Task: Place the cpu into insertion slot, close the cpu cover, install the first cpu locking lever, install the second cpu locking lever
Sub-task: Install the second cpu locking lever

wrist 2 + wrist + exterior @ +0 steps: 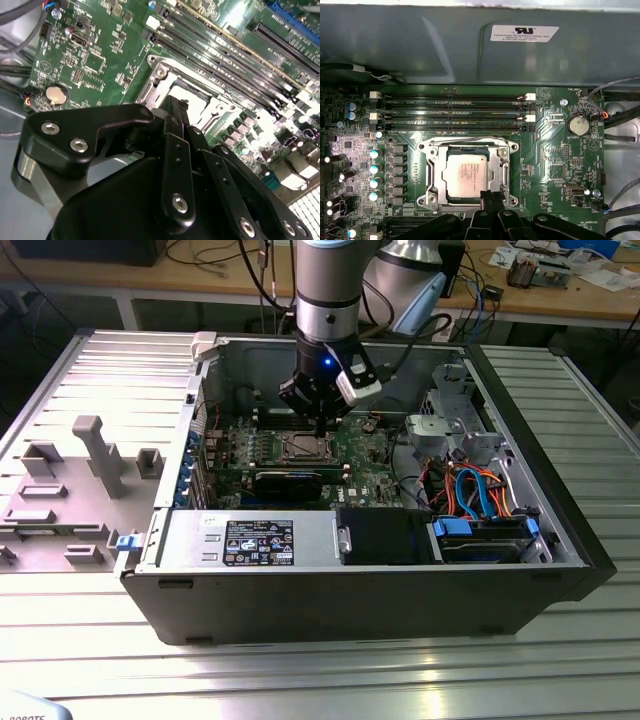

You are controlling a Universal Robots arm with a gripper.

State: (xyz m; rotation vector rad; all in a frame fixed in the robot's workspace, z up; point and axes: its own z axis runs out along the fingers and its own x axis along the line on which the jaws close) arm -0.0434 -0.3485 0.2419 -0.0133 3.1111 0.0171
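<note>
The arm's pincer (319,428) hangs low inside the open computer case (560,540), its black fingertips (490,196) pressed together with nothing between them. In the first wrist view those tips sit right at the near edge of the insertion slot (505,175), touching or just above the metal rim (I cannot tell which).

Just beyond the tips lies the cpu (465,174), flat in the slot with its dull grey face up. The cpu cover (431,172) is down around it, a shiny silver frame whose square window shows the chip. In the second wrist view the cpu cover (160,75) shows just ahead of the closed fingers (175,120).

Farther past the slot from the pincer run 4 long dark memory slots (452,112), and beyond them rises the grey case wall (420,45). A round coin battery (578,124) sits on the green motherboard (550,160) off to one side of the pincer, well apart from the slot.
</note>
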